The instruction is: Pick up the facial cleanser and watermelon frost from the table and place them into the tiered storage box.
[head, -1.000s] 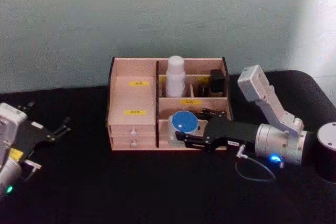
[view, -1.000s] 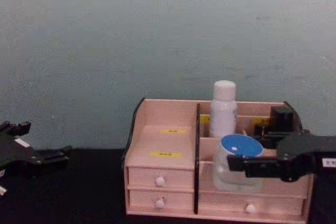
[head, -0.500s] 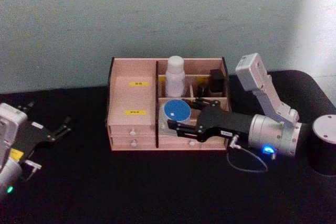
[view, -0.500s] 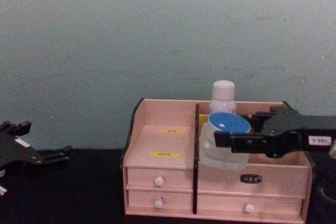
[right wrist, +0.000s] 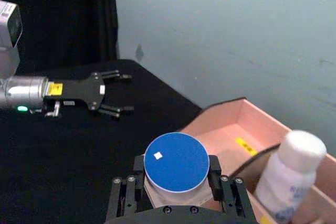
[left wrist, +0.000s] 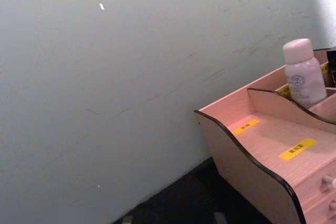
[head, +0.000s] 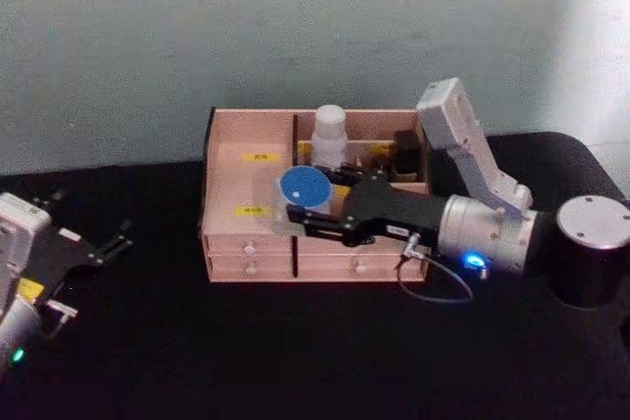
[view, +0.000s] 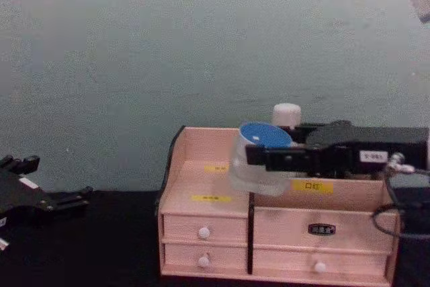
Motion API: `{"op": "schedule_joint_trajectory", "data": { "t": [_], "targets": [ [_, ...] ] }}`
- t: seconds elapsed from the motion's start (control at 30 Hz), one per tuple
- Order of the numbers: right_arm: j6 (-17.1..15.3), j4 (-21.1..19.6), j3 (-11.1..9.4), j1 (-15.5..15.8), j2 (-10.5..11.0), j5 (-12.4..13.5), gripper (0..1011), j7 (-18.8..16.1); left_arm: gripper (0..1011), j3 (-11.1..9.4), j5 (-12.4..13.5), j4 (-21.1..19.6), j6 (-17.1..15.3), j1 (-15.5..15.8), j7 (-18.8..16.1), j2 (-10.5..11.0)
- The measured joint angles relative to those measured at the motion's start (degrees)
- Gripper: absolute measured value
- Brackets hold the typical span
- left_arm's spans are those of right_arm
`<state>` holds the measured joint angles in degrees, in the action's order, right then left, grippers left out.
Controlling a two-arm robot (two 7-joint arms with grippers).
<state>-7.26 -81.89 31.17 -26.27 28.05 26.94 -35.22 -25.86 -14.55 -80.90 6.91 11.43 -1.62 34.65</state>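
Observation:
My right gripper (head: pixel 310 207) (view: pixel 258 156) (right wrist: pixel 177 183) is shut on a clear jar with a blue lid (head: pixel 302 188) (view: pixel 263 137) (right wrist: pixel 177 161). It holds the jar upright in the air, over the stepped left section of the tiered storage box (head: pixel 247 172) (view: pixel 205 181) (left wrist: pixel 262 145) (right wrist: pixel 235 125), close to the middle divider. A white capped bottle (head: pixel 329 135) (view: pixel 287 113) (left wrist: pixel 303 74) (right wrist: pixel 292 174) stands in the box's rear right compartment. I cannot tell which of the two is the cleanser. My left gripper (head: pixel 94 219) (view: pixel 60 183) (right wrist: pixel 124 93) rests open at the far left.
A black block (head: pixel 406 148) sits in the rear right corner of the box. The box stands on a black table (head: pixel 295 351) against a pale wall. My right arm's body (head: pixel 492 233) reaches across the box's right front. A loose grey cable (head: pixel 438 287) hangs under it.
My right gripper has lifted the blue-lidded jar and carried it left, from the front of the box's right section to above the left section. The left arm has not moved.

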Motion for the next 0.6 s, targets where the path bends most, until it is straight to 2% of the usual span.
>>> {"op": "schedule_joint_trajectory", "data": {
  "t": [0.37,0.6],
  "targets": [
    [-0.4,5.7,2.0,-5.03,-4.2,-0.28,707,0.0,1001,0.0,0.0,0.0,0.0,0.0,0.0,0.0],
    [-1.62,11.12,3.49,-8.68,-7.63,-1.74,707,1.27,1001,0.0,0.0,0.0,0.0,0.0,0.0,0.0]
  ]
}}
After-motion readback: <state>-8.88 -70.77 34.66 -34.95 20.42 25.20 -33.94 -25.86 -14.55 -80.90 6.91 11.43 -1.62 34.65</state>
